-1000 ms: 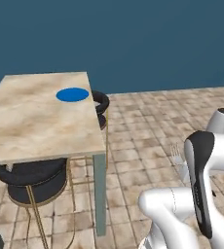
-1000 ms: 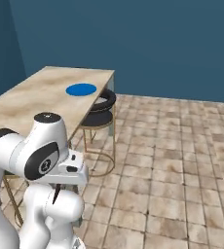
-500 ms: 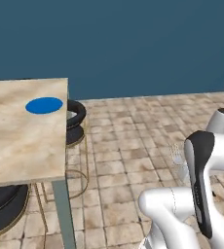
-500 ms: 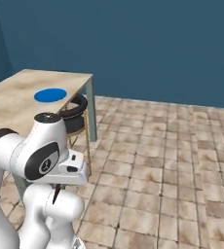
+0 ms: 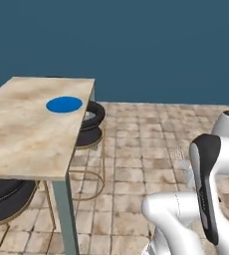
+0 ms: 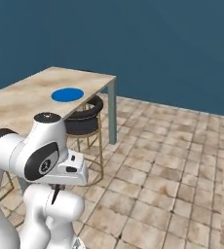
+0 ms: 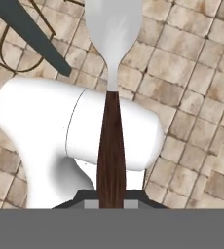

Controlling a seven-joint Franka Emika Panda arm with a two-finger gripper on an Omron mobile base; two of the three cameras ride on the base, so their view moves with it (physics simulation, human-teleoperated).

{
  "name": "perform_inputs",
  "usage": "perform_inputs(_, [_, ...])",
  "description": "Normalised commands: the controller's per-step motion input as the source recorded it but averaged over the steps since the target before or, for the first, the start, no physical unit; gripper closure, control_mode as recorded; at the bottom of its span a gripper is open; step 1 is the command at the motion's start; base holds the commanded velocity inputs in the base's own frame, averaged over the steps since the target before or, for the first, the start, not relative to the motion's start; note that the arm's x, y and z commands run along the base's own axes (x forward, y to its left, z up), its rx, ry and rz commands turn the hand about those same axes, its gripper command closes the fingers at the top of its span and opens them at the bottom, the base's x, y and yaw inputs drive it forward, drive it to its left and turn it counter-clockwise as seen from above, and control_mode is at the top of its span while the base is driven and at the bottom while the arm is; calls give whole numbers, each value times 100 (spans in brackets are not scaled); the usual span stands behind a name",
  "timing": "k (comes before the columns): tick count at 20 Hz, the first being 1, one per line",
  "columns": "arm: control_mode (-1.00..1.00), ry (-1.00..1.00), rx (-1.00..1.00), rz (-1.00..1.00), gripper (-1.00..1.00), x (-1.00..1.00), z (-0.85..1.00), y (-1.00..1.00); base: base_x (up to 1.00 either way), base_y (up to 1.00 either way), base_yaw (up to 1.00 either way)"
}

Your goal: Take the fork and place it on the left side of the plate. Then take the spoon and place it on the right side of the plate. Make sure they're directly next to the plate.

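One utensil is in the gripper (image 7: pixel 111 199): the jaws are closed on the lower end of the dark brown handle of the fork (image 7: pixel 111 131). Its pale head points away from the hand, over the tiled floor. The top of the head is cut by the frame, so I cannot count the tines; I judge that it is the fork from the dark handle.

The plate (image 5: pixel 64 104) lies well apart from the gripper, ahead and to its left, on the table (image 5: pixel 22 144), close to the far edge and to the side edge where a black stool (image 5: pixel 92 115) is pushed under. I can make out nothing beside the plate, so I judge that the placing is not yet done.

Some risks from here:
- The grip is only on the end of the handle, so the long fork can turn or slip between the jaws if the arm swings fast.
- The table edge lies between the gripper and the plate; a low approach can knock the head against it.
- A fork dropped too near the plate can push it or land on the rim.

Room is good: the tabletop on the near side of the plate is wide and bare, and the floor around the gripper is free.
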Motion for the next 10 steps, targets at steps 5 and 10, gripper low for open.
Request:
perform_inputs(5, [100,0,0,0,100,0,0,0,32,-12,56])
perform_inputs(10, [100,0,0,0,100,0,0,0,38,-21,55])
